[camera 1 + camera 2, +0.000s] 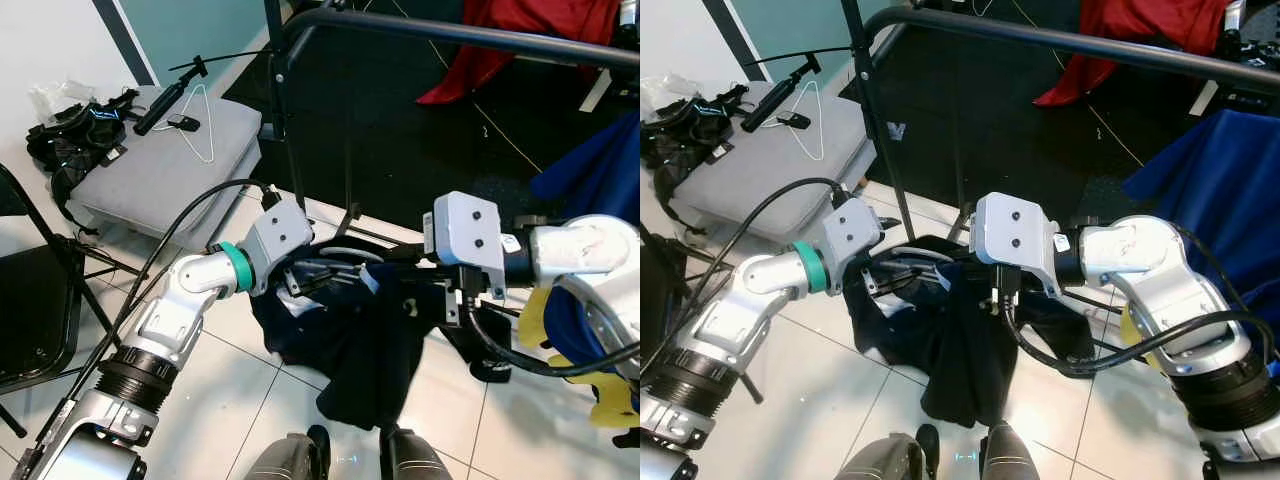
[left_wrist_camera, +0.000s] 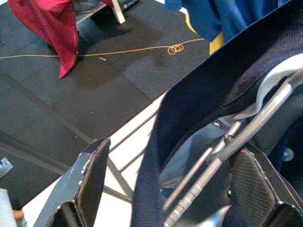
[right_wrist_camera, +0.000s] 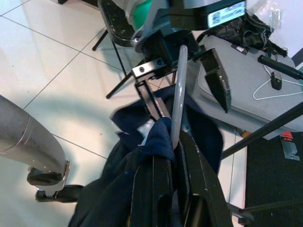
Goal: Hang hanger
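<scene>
A dark navy garment [image 1: 370, 350] hangs on a silver hanger [image 1: 340, 255], held up between my two arms above the tiled floor. My right gripper [image 3: 174, 142] is shut on the hanger [image 3: 179, 80] and on a fold of the garment. My left gripper [image 2: 173, 149] is open, and its two fingers [image 2: 92, 184] stand wide apart on either side of the navy collar [image 2: 189, 109] and the hanger's metal rod [image 2: 255, 123]. The black clothes rack's bar [image 1: 450, 30] runs across above and beyond both grippers.
A grey cushion [image 1: 150, 170] at the far left carries a loop of white cord and a black tool. A black folding chair [image 1: 30, 300] stands at the left. A red garment [image 1: 520, 30] and a blue one [image 1: 600, 170] hang to the right, over a black mat.
</scene>
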{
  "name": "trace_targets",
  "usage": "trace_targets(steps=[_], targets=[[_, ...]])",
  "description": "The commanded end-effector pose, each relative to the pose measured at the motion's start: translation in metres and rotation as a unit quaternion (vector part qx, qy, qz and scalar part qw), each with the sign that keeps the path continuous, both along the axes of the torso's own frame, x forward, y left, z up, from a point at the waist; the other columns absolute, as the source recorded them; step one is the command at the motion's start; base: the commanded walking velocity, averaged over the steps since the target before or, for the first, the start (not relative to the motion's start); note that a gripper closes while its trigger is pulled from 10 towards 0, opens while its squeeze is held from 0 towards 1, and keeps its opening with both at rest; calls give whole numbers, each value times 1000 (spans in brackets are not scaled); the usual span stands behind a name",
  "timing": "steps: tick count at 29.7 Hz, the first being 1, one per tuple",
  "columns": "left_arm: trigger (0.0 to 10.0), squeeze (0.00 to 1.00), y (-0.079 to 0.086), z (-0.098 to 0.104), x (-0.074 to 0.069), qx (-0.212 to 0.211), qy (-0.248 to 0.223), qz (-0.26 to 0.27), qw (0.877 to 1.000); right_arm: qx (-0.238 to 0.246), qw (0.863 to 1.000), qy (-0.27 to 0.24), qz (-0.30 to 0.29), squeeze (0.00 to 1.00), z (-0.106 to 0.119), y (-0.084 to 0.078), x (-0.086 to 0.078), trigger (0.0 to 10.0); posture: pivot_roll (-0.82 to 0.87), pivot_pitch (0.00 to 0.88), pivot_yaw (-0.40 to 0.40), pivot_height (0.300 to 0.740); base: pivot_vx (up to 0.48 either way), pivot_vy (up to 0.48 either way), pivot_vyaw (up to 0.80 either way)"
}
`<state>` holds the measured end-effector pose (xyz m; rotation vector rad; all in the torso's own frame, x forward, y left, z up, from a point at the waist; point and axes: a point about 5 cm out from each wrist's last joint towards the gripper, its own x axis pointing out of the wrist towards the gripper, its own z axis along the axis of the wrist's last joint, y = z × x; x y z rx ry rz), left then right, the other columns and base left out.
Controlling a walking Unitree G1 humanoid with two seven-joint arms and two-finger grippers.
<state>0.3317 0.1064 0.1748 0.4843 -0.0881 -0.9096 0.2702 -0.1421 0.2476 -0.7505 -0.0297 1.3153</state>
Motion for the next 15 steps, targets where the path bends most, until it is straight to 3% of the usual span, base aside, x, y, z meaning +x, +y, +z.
trace_targets(steps=[1, 6, 7, 9, 10, 12, 13, 15], targets=[[10000, 0, 5, 0, 1, 8, -4, 3, 1000, -9, 1000, 2, 28, 0, -1, 7, -7, 0, -187, 121, 177, 740, 0, 0, 0], [10000, 0, 4, -3, -3, 10, 5, -15, 1000, -9, 1000, 0, 27, 0, 0, 7, -7, 0, -189, 122, 179, 740, 0, 0, 0], [8980, 0, 4, -5, -8, 9, 16, -36, 999, -9, 1000, -1, 25, 0, 1, 6, -6, 0, -189, 122, 179, 740, 0, 0, 0], [8980, 0, 4, -5, -8, 9, 16, -36, 999, -9, 1000, -1, 25, 0, 1, 6, -6, 0, -189, 122, 179, 740, 0, 0, 0], [2627, 0, 4, -6, -14, 9, 33, -66, 997, -10, 1000, -4, 23, 0, 3, 4, -5, 0, -187, 123, 181, 740, 0, 0, 0], [2627, 0, 4, -6, -14, 9, 33, -66, 997, -10, 1000, -4, 23, 0, 3, 4, -5, 0, -187, 123, 181, 740, 0, 0, 0], [0, 0, 4, -7, -16, 10, 44, -87, 995, -11, 1000, -6, 23, 0, 5, 3, -5, 0, -187, 123, 182, 740, 0, 0, 0], [0, 0, 3, -7, -18, 11, 50, -100, 994, -10, 1000, -8, 25, 0, 6, 4, -5, 0, -191, 124, 184, 740, 0, 0, 0]])
